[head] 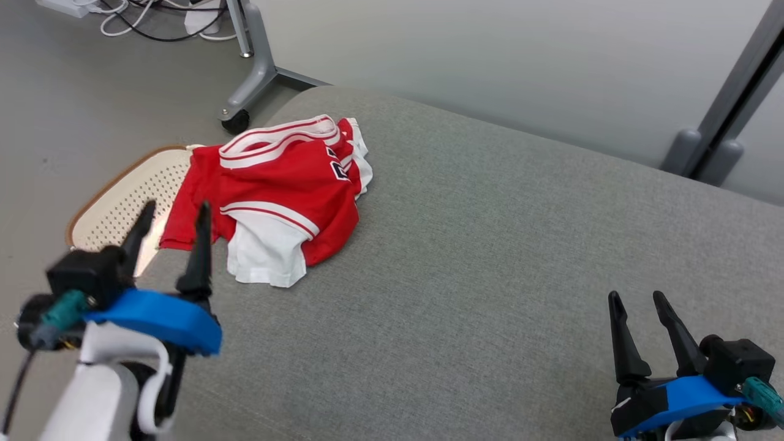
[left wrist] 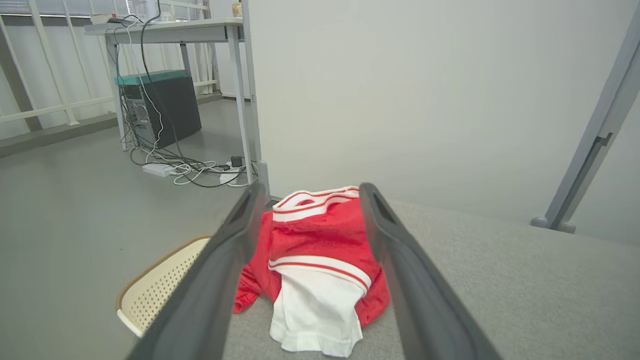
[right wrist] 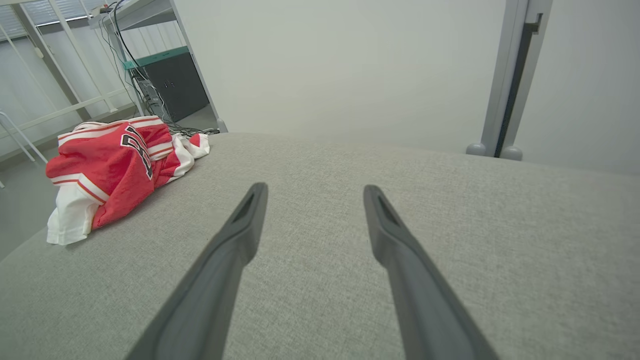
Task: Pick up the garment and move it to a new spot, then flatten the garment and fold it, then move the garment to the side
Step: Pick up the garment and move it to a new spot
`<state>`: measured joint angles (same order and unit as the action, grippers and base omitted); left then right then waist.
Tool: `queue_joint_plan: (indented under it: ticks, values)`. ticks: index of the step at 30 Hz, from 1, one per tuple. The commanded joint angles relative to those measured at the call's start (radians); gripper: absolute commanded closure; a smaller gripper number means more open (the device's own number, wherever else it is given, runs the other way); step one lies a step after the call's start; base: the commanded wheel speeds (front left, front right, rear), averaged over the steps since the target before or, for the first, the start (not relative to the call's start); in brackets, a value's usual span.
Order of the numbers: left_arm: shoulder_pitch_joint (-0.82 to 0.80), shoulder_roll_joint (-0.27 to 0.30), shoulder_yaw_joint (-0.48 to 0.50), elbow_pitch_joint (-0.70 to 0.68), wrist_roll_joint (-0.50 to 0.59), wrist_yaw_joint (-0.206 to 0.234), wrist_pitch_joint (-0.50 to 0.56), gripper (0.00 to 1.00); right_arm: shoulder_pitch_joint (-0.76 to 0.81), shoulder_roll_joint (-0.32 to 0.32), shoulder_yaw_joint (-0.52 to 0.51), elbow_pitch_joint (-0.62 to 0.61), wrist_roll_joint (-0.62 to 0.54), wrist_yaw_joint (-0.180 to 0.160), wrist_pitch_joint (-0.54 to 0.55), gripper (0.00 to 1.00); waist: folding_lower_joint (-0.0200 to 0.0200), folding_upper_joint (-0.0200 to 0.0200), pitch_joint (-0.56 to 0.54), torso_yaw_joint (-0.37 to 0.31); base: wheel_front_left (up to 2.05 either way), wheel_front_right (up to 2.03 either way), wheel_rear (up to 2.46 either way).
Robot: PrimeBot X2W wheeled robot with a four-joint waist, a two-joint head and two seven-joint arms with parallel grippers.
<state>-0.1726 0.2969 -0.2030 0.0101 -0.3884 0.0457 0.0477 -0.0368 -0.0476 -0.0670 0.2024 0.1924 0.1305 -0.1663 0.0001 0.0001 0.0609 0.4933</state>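
While garment (head: 282, 190) lies on cushion (head: 490, 257), basket (head: 119, 205) beside

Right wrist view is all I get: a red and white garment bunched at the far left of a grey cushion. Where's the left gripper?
Observer: The left gripper is open, held well above and short of the garment; it isn't touching it.
Operator: Is it aimed at the garment?
Observer: Yes; in the left wrist view the garment sits framed between its fingers.
Operator: Anything beyond the cushion on that side?
Observer: A cream perforated panel with a brown rim lies beside the cushion; the garment's red edge overlaps it in the head view.
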Motion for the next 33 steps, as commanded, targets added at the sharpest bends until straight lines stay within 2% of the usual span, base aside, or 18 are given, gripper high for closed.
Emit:
queue_joint_plan:
  ticks: [1,5,9,14,19,26,33]
  values:
    - [-0.056,0.018,0.016,-0.015,-0.016,-0.011,0.03,0.0,-0.008,-0.005,0.002,-0.016,-0.01,0.0,0.009,0.0,-0.0001,-0.0001,0.016,-0.013,0.0,0.0,0.0]
    - [-0.177,0.082,0.079,-0.006,-0.07,-0.03,0.125,0.0,-0.038,-0.005,0.03,-0.056,-0.023,0.0,0.035,0.0,-0.0001,-0.0001,0.073,-0.074,0.0,0.0,0.0]
    - [-0.262,0.144,0.133,0.061,-0.132,-0.057,0.211,0.0,-0.057,-0.005,0.055,-0.087,-0.033,0.0,0.059,0.0,-0.0001,-0.0001,0.129,-0.139,0.0,0.0,0.0]
    - [-0.312,0.208,0.196,0.156,-0.173,-0.038,0.282,0.0,-0.066,-0.005,0.061,-0.131,-0.054,0.0,0.087,0.0,-0.0001,-0.0001,0.197,-0.212,0.0,0.0,0.0]
    - [-0.312,0.23,0.236,0.235,-0.211,-0.022,0.323,0.0,-0.072,-0.005,0.055,-0.177,-0.074,0.0,0.116,0.0,-0.0001,-0.0001,0.256,-0.278,0.0,0.0,0.0]
    - [-0.267,0.288,0.286,0.34,-0.216,0.025,0.36,0.0,-0.087,-0.005,0.054,-0.238,-0.083,0.0,0.145,0.0,-0.0001,-0.0001,0.335,-0.381,0.0,0.0,0.0]
    - [-0.265,0.266,0.304,0.44,-0.24,0.05,0.359,0.0,-0.08,-0.005,0.039,-0.269,-0.084,0.0,0.156,0.0,-0.0001,-0.0001,0.383,-0.425,0.0,0.0,0.0]
